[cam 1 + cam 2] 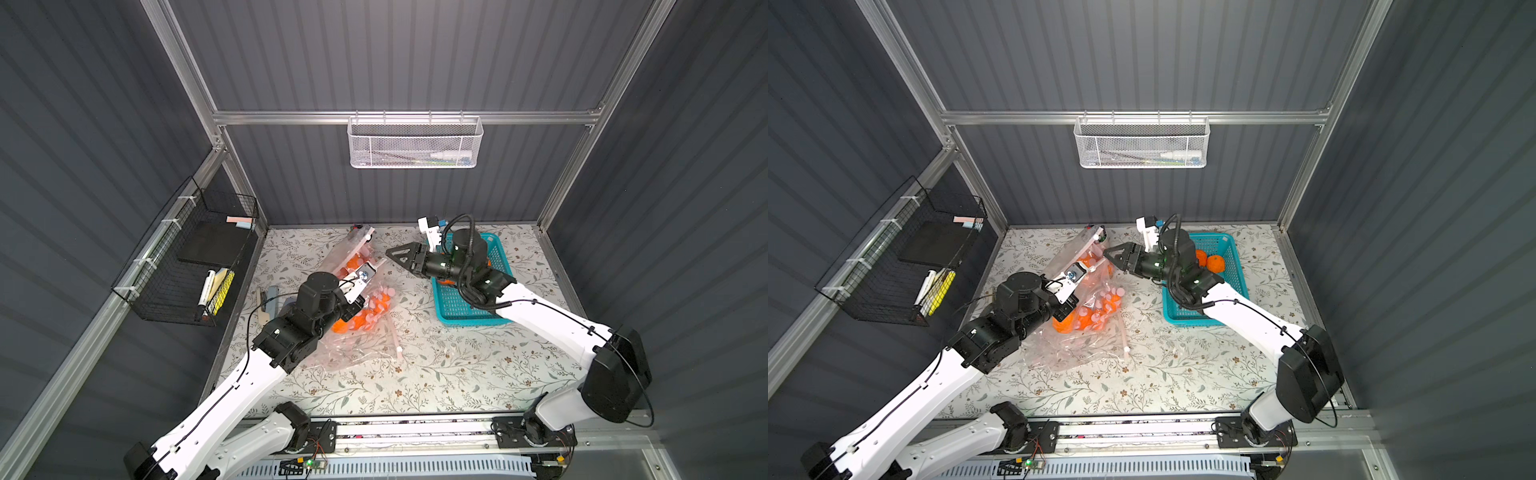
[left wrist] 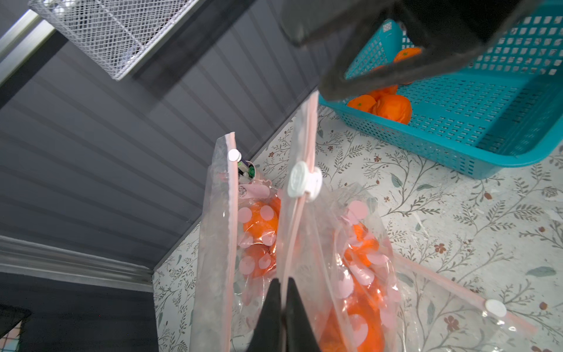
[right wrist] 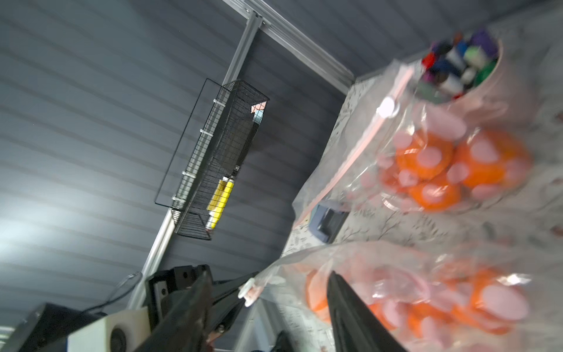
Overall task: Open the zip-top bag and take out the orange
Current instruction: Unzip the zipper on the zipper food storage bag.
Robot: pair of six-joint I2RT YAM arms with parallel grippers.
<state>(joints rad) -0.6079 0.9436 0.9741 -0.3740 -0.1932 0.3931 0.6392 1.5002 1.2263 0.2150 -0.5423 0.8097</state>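
Pinched at its near end by the left gripper point(image 2: 281, 282), bag point(image 2: 344, 195) of oranges point(image 2: 362, 243) held up left of centre over the table point(image 1: 457, 374), zip edge uppermost, long axis running away past the white slider point(image 2: 304, 183) toward the right gripper point(image 3: 269, 274), jaws parted.

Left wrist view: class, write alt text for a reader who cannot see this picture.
The left pincer is shut on the pink zip strip of a clear, pink-dotted zip-top bag holding oranges, with its white slider farther along. Beyond, on a floral table, a teal basket holds more oranges.
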